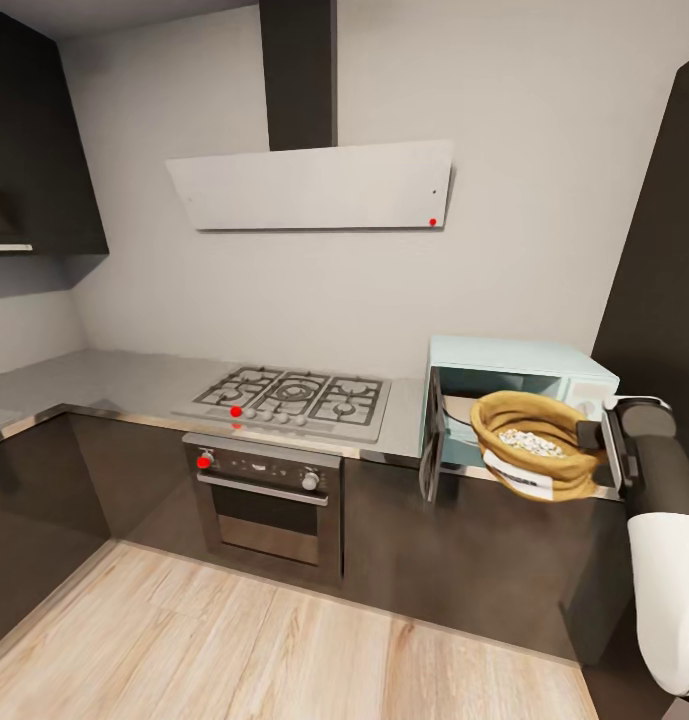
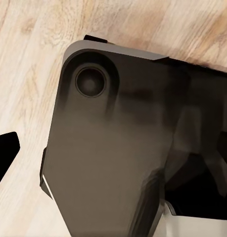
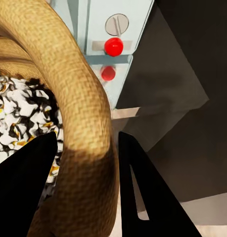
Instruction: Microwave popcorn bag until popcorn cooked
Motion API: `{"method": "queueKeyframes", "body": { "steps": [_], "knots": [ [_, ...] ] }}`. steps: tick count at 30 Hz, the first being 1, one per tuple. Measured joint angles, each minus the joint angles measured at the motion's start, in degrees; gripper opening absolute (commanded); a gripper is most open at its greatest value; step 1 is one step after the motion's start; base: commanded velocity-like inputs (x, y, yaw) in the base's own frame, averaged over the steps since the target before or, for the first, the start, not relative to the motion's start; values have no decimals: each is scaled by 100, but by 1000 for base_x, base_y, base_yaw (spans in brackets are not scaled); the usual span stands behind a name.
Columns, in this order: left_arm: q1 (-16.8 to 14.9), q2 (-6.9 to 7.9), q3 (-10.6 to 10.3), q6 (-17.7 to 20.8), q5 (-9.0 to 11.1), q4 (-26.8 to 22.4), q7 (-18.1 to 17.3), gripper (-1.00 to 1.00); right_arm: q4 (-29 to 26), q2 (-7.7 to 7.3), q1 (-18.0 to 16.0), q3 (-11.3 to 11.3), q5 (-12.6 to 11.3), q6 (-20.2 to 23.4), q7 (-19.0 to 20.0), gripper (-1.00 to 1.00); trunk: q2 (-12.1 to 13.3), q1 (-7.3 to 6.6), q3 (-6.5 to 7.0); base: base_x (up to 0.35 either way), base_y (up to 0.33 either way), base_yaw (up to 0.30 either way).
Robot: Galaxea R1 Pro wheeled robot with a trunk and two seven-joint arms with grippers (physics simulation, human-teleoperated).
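Tan woven popcorn bag (image 1: 537,443) with a thick rolled rim and a white label, open at the top and filled with white popped kernels (image 3: 19,118). It hangs in front of the open cavity of the pale mint microwave (image 1: 524,385), whose dark door (image 1: 433,437) is swung outward to the left. The right gripper (image 3: 88,163) pinches the bag's rolled rim between its two dark fingers. The microwave stands on the glossy grey countertop (image 1: 104,385), right of the steel gas cooktop (image 1: 294,397). Light wooden floor (image 1: 234,640) lies open before the cabinets. The left gripper's state cannot be told.
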Motion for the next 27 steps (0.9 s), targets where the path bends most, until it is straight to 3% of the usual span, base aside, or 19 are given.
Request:
{"method": "queueKeyframes", "body": {
  "steps": [11,16,27],
  "knots": [
    [0,0,0,-5,-7,0,0,100,0,-9,0,0,7,0,8,-100,0,0,0,7,0,0],
    [0,0,-16,1,-11,8,-8,100,5,12,0,0,7,0,5,-100,-1,-3,0,262,0,0],
    [0,1,-2,2,2,0,7,100,4,-28,0,17,10,0,1,-100,-1,-1,0,78,0,0]
  ]
}}
